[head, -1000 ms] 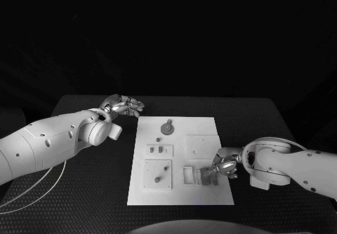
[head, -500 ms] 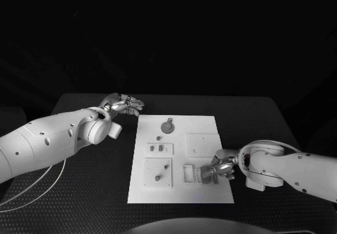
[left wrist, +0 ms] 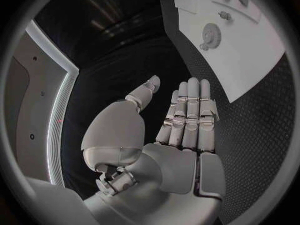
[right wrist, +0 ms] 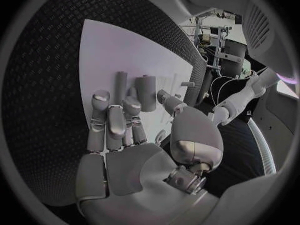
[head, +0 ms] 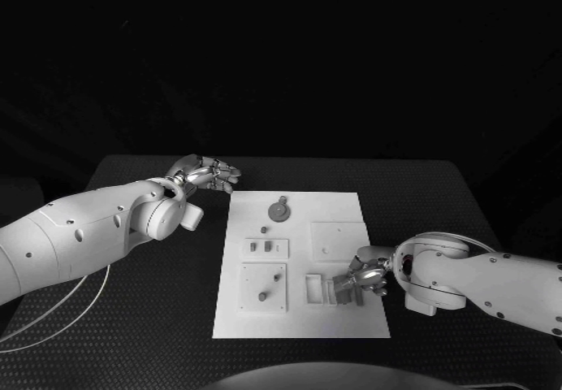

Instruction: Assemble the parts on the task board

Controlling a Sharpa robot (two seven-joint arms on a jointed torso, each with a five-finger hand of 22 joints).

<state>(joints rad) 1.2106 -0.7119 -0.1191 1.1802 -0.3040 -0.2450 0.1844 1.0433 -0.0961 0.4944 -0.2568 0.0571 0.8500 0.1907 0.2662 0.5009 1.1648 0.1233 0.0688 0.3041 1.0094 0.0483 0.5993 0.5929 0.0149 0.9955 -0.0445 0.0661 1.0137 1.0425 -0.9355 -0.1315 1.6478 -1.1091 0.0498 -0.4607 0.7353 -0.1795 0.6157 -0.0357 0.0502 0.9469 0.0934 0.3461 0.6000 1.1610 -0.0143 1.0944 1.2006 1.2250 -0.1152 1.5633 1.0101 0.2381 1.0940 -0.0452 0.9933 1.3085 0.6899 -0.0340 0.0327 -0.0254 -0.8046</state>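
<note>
Grey parts (head: 339, 292) half-hidden under spread right robot hand (head: 365, 275) (left (head: 209, 174) spread, empty).

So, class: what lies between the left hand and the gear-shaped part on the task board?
In the head view, between the left hand and the gear-shaped part lie only black table and bare task board; the left wrist view agrees.
</note>
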